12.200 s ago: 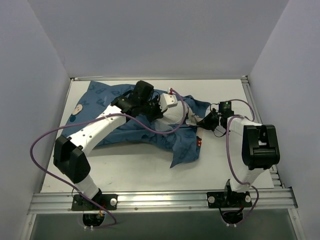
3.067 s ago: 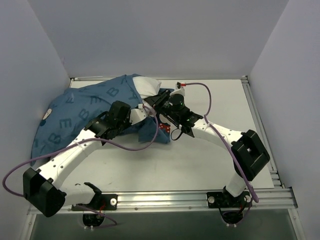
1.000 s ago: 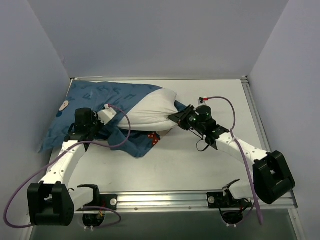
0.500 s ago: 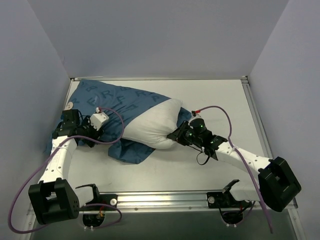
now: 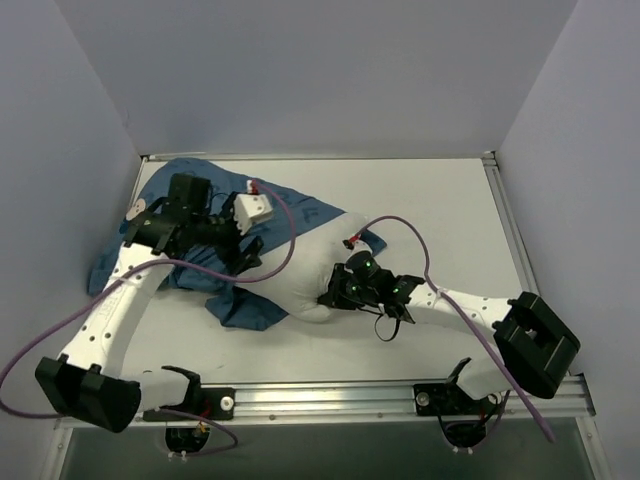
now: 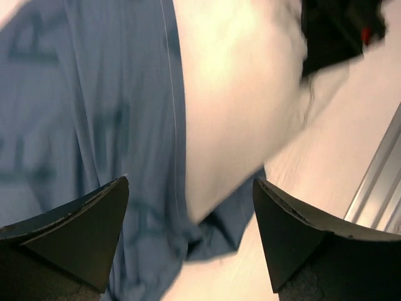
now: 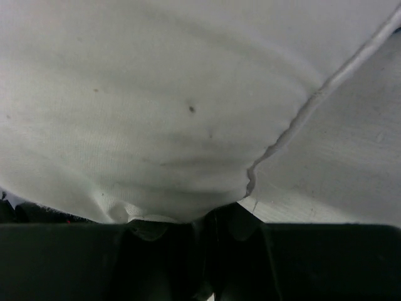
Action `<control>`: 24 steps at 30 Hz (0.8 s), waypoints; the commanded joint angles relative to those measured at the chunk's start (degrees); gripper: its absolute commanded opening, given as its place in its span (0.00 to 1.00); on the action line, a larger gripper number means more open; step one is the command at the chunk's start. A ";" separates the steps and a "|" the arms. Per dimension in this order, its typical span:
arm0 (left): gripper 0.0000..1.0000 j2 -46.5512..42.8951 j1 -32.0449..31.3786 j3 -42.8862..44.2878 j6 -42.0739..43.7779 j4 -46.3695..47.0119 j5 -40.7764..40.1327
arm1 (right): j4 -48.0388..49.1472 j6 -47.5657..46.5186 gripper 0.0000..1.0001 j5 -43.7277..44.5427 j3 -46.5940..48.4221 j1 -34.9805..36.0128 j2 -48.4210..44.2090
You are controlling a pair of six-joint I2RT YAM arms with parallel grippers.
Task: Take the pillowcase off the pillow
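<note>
While the right gripper [image 5: 332, 292] bites down on the near right end of the plump white stuffed pillow [image 5: 305, 265], its jaws are closed on a pinch of the white cloth. The right wrist view shows this closely: pale fabric [image 7: 156, 94] fills the frame and bunches into the dark fingers [image 7: 200, 229] at the bottom edge, with a raised seam [image 7: 301, 113] running up to the right of the pinch.

The pillow lies slantwise on the white table [image 5: 440, 210], its right part bare. The thin blue printed pillowcase [image 5: 243, 308] covers the pillow's left part and spreads out in loose folds to the left of it — one flap reaches past the pillow's near edge, and another shows at its far side.

Over the pillow's left end hangs the left gripper [image 5: 243, 255], jaws spread wide and holding nothing. From its wrist camera the two dark fingers [image 6: 69, 232] frame the cloth below, blue pillowcase [image 6: 81, 106] on the left and white pillow [image 6: 232, 94] on the right — the picture is blurred, so whether the fingertips touch the fabric cannot be told.

A purple cable [image 5: 385, 222] loops above the pillow's right end.
</note>
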 commanded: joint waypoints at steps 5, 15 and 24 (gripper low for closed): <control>0.90 20.71 -12.72 16.71 -16.16 11.56 -17.17 | -6.49 -3.76 0.00 1.56 -0.27 4.32 0.23; 0.86 36.37 -16.33 28.41 -17.74 14.19 -20.61 | -5.35 -2.79 0.00 2.18 -3.52 4.94 -1.70; 0.13 39.01 -15.81 30.24 -20.72 17.97 -24.54 | -6.66 -2.79 0.00 1.83 -4.14 5.38 -1.87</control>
